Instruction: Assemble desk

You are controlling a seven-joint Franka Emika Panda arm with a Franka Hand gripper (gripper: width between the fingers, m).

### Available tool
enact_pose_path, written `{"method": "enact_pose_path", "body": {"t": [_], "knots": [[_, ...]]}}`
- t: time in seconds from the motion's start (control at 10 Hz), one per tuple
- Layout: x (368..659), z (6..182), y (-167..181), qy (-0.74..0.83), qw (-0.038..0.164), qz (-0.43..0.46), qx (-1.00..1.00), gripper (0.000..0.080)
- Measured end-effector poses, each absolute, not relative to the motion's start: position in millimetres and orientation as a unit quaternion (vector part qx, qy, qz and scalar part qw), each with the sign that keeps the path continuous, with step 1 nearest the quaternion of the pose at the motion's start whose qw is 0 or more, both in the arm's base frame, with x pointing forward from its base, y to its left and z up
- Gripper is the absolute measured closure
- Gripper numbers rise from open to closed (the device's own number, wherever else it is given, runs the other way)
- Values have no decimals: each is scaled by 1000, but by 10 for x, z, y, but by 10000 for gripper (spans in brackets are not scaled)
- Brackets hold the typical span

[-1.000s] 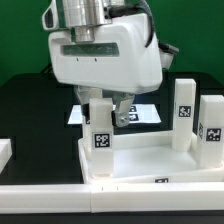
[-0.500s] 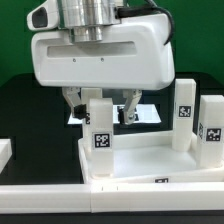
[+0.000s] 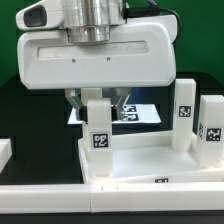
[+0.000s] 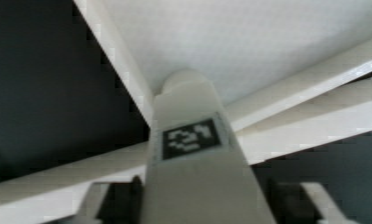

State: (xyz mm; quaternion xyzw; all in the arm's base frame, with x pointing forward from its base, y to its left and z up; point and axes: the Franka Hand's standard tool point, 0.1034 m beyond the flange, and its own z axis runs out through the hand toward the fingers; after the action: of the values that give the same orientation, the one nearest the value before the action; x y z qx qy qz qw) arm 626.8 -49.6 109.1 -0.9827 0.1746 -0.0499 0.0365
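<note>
A white square-post leg with a black-and-white tag stands upright in the near left corner of the white tray-like tabletop. My gripper hangs straight over it, with one finger on each side of the leg's upper part. In the wrist view the leg runs between the fingers, and a dark finger pad shows on each side; the jaws are closing on it. The tabletop rim crosses behind the leg.
Two more tagged white legs stand at the tabletop's right side in the exterior view. The marker board lies on the black table behind the gripper. A white part shows at the left edge.
My gripper has turned about its vertical axis and now faces the camera broadside. The leg's upper part and its tag have moved slightly left.
</note>
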Motion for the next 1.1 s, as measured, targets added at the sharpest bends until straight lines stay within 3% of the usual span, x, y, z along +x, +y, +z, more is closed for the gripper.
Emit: {"method": "enact_pose_path", "body": {"t": [0.1, 0.4, 0.8, 1.1], "knots": [[6268, 1091, -500, 218, 38, -48, -974, 515], [6278, 1087, -496, 382, 41, -46, -922, 515], [6256, 1075, -535, 665, 93, -27, -740, 514], [6283, 1068, -366, 747, 95, -15, -658, 514]]}}
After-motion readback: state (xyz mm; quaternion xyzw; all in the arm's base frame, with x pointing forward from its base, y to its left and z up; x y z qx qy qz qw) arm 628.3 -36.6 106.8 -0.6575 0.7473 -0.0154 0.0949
